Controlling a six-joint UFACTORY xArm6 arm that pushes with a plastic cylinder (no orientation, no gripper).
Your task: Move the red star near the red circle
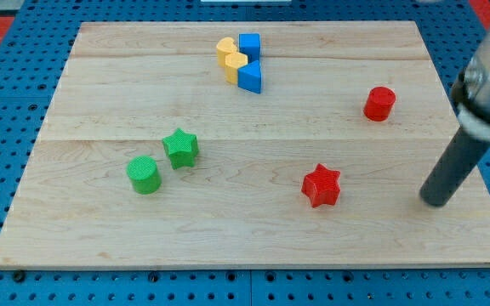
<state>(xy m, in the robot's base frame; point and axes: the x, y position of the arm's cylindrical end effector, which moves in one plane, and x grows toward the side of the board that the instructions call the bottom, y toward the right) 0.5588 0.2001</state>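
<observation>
The red star [321, 185] lies on the wooden board [100, 221] in the lower right part of the view. The red circle [379, 104] stands up and to the right of it, well apart. My tip [436, 202] rests on the board to the right of the red star, at about the star's height in the view, with a clear gap between them. It is below and to the right of the red circle.
A green star [180, 148] and a green circle [145, 175] sit at the lower left. Two yellow blocks [230, 58] and two blue blocks [249, 61] cluster at the top centre. The arm's body [487, 81] hangs over the board's right edge.
</observation>
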